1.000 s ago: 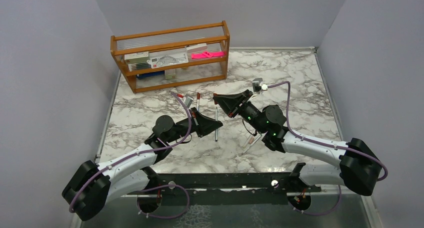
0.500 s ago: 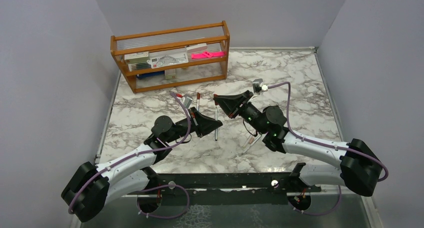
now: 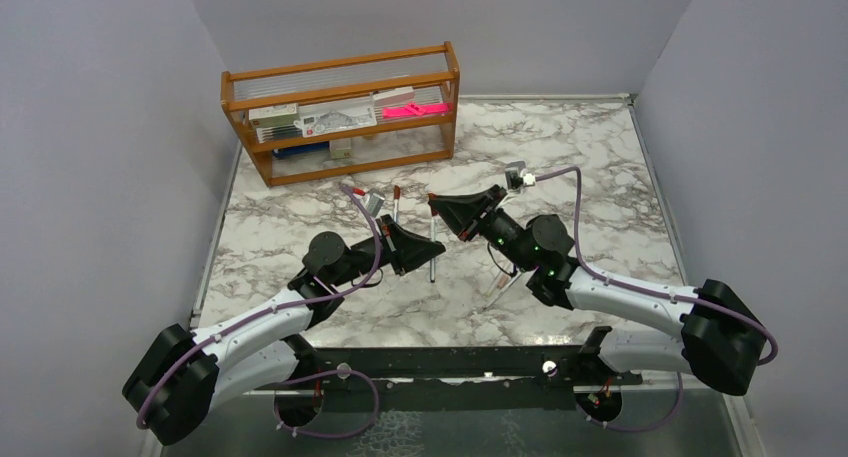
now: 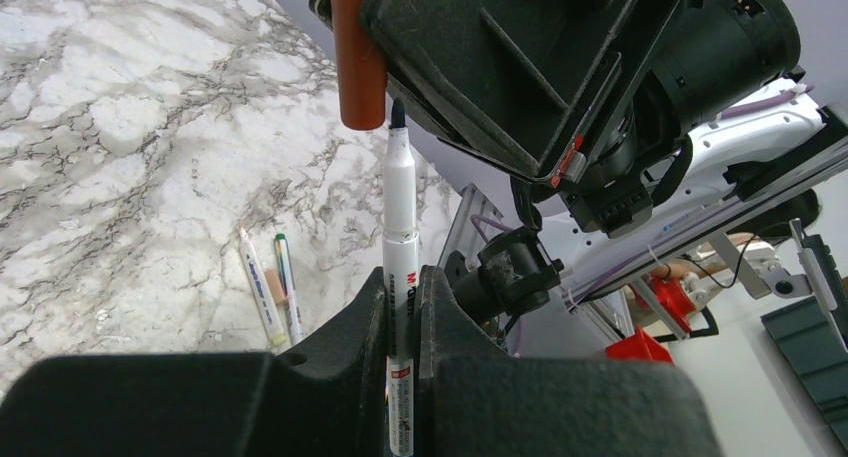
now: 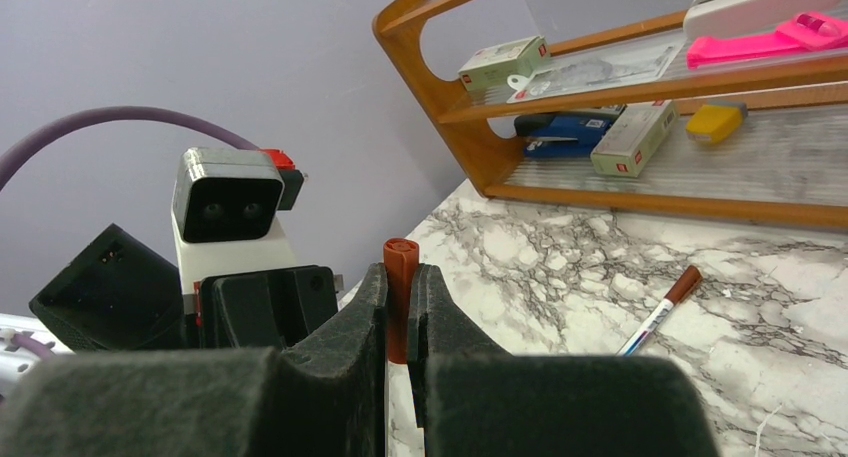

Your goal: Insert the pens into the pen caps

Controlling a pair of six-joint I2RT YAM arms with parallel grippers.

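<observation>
My left gripper is shut on a white pen and holds it above the table, its dark tip bare. My right gripper is shut on a red-brown pen cap. In the left wrist view the cap hangs just over the pen's tip, slightly to its left, with its mouth touching or nearly touching the tip. In the top view the two grippers meet at mid-table, the left below the right.
A capped pen and another lie behind the left gripper. Two pens and a peach cap lie near the right arm. A wooden rack with boxed sets and a pink item stands at the back left.
My right gripper with the cap has edged slightly nearer to the pen's tip. My left gripper has stayed about where it was with the pen.
</observation>
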